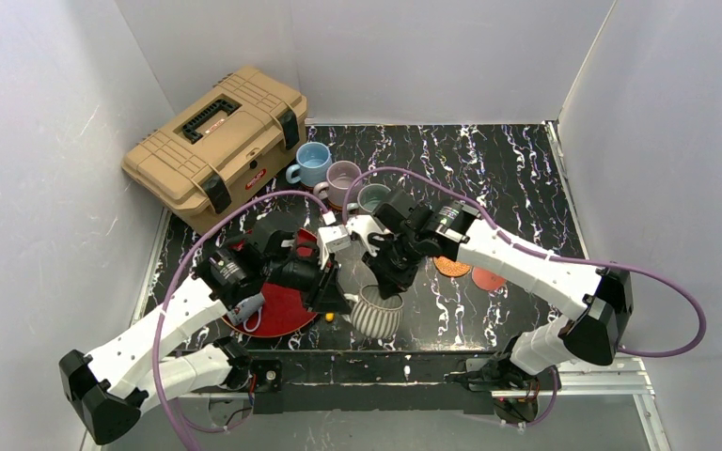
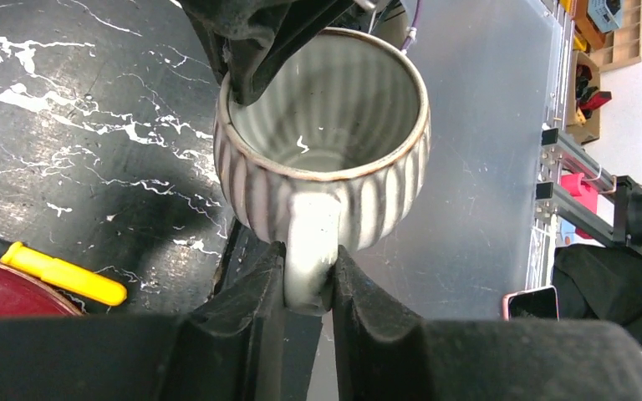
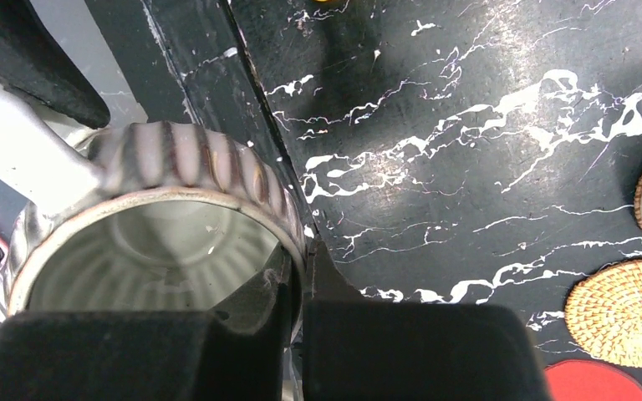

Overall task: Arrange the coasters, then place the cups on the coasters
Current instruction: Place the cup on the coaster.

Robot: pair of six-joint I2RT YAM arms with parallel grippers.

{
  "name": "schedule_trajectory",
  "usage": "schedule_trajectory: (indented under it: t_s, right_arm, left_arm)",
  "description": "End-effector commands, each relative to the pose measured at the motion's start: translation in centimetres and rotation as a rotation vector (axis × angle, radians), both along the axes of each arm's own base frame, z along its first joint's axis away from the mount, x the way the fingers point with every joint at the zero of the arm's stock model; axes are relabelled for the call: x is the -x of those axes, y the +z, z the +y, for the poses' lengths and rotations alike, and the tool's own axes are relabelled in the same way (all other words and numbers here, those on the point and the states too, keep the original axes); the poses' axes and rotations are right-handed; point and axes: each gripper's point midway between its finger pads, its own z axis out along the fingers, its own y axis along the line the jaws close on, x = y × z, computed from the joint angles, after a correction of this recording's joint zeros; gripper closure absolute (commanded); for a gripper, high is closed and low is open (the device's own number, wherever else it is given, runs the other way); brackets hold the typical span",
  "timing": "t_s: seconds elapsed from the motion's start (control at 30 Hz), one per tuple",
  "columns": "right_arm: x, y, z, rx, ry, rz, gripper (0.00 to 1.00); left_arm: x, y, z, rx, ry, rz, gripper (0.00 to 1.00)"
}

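The left gripper pinches the handle of a ribbed grey-white ceramic mug between its two black fingers. The right gripper, reaching in from the opposite side, clamps the same mug's rim, one finger inside the bowl and one against the outer wall. The mug is held upright between the two grippers above the near edge of the black, white-veined marble-pattern table; it hangs well clear of the surface. Just left of the left gripper lie a yellow-handled screwdriver and a large red round tray. Near the right gripper, on its right, an orange-brown woven coaster lies just beside a flat red coaster. Beyond both grippers, toward the far side, a light blue mug, a mauve mug and a grey-green mug stand in a row next to a closed tan plastic toolbox
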Motion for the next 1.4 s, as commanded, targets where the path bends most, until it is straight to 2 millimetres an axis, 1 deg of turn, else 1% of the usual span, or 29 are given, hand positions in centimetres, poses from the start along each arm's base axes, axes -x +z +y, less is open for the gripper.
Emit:
schedule_trajectory:
  t_s: [0.0, 0.03, 0.07, 0.1, 0.13, 0.17, 0.23, 0.27, 0.3, 0.33, 0.4, 0.5, 0.67, 0.77, 0.9, 0.97, 1.0, 1.13, 1.17, 1.27, 1.37]
  right_arm:
    - [-1.1, 3.1, 1.7, -0.119, -0.024, -0.085, 0.99]
    - [-1.6, 3.0, 1.6, -0.11, -0.055, -0.108, 0.99]
    - [-2.2, 3.0, 1.4, -0.103, -0.089, -0.131, 0.95]
    - [-2.8, 2.9, 1.2, -0.09, -0.142, -0.146, 0.8]
    - [-3.3, 2.9, 0.9, -0.082, -0.182, -0.158, 0.68]
    - [-3.7, 2.8, 0.7, -0.075, -0.214, -0.162, 0.61]
    - [-4.3, 2.5, 0.5, -0.063, -0.288, -0.153, 0.39]
    - [-4.5, 2.5, 0.4, -0.061, -0.32, -0.145, 0.3]
    - [-4.6, 2.4, 0.5, -0.061, -0.358, -0.134, 0.22]
    - [-4.9, 2.5, 0.4, -0.062, -0.411, -0.128, 0.17]
    - [-5.5, 2.6, 0.2, -0.076, -0.513, -0.113, 0.1]
    - [-6.5, 2.9, 0.3, -0.134, -0.675, -0.064, 0.07]
    - [-6.9, 2.7, 0.8, -0.216, -0.815, 0.019, 0.07]
    - [-7.6, 3.0, 1.2, -0.265, -0.867, 0.036, 0.07]
    - [-7.7, 2.5, 2.6, -0.294, -0.876, 0.09, 0.08]
    - [-7.9, 1.9, 3.1, -0.294, -0.881, 0.106, 0.09]
    - [-7.5, 1.7, 3.4, -0.29, -0.865, 0.132, 0.1]
    - [-7.1, 0.2, 3.6, -0.251, -0.861, 0.162, 0.13]
    - [-6.9, -0.3, 3.7, -0.24, -0.856, 0.176, 0.15]
    - [-6.5, -1.9, 3.8, -0.189, -0.854, 0.188, 0.22]
    - [-6.3, -3.0, 4.1, -0.163, -0.858, 0.194, 0.27]
  left_arm:
    - [1.1, -0.5, 0.2, -0.007, -0.012, 0.018, 1.0]
    - [0.9, -0.4, 0.4, -0.009, 0.008, -0.013, 1.0]
    - [0.3, -0.5, 0.7, -0.014, 0.043, -0.056, 1.0]
    - [-0.2, -0.5, 1.0, -0.011, 0.074, -0.099, 1.0]
    - [-0.7, -0.4, 1.3, 0.0, 0.108, -0.141, 1.0]
    - [-1.2, -0.5, 1.6, 0.009, 0.136, -0.177, 1.0]
    - [-2.0, -0.4, 2.1, 0.011, 0.185, -0.24, 1.0]
    - [-2.4, -0.4, 2.4, 0.006, 0.204, -0.267, 1.0]
    - [-2.8, -0.5, 2.7, -0.003, 0.222, -0.297, 1.0]
    - [-3.2, -0.5, 3.0, -0.014, 0.241, -0.325, 1.0]
    - [-3.9, -0.6, 3.6, -0.03, 0.271, -0.38, 1.0]
    - [-4.9, -0.7, 4.4, -0.058, 0.318, -0.458, 1.0]
    - [-5.7, -0.8, 5.0, -0.078, 0.342, -0.54, 1.0]
    - [-5.9, -0.9, 5.0, -0.089, 0.34, -0.573, 1.0]
    - [-6.1, -0.8, 4.7, -0.08, 0.341, -0.598, 1.0]
    - [-6.2, -0.7, 4.5, -0.073, 0.345, -0.608, 1.0]
    - [-6.3, -0.6, 4.4, -0.07, 0.349, -0.614, 1.0]
    - [-6.6, -0.2, 4.2, -0.058, 0.363, -0.639, 1.0]
    - [-6.6, -0.1, 4.1, -0.053, 0.362, -0.642, 1.0]
    - [-7.8, -0.5, 4.6, -0.093, 0.425, -0.657, 1.0]
    - [-8.1, -0.7, 4.9, -0.111, 0.449, -0.666, 1.0]
